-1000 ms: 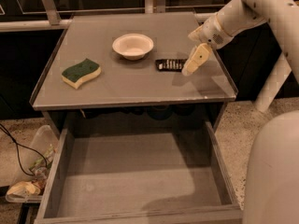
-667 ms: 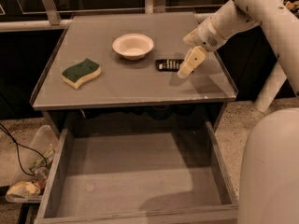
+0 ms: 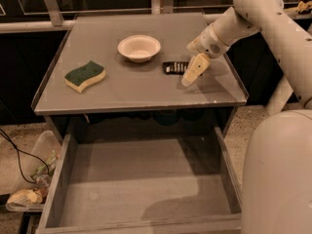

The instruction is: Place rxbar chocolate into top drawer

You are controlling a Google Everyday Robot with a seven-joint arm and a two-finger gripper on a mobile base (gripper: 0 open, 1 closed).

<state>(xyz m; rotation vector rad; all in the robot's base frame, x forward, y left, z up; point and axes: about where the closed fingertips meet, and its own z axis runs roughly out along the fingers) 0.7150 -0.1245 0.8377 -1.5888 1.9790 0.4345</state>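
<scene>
The rxbar chocolate, a small flat black wrapper with white lettering, lies on the grey table top just right of the white bowl. My gripper hangs at the bar's right end, its cream fingers pointing down toward the table and partly covering that end. The top drawer stands pulled open below the table's front edge, wide, shallow and with nothing in it.
A white bowl sits at the table's middle back. A green-and-yellow sponge lies at the left. My white arm reaches in from the upper right, and the robot body fills the lower right. A bin with cables stands on the floor at left.
The gripper has shifted left and slightly down, closing in on the right end of the bar. The bar, bowl, sponge and drawer have not moved.
</scene>
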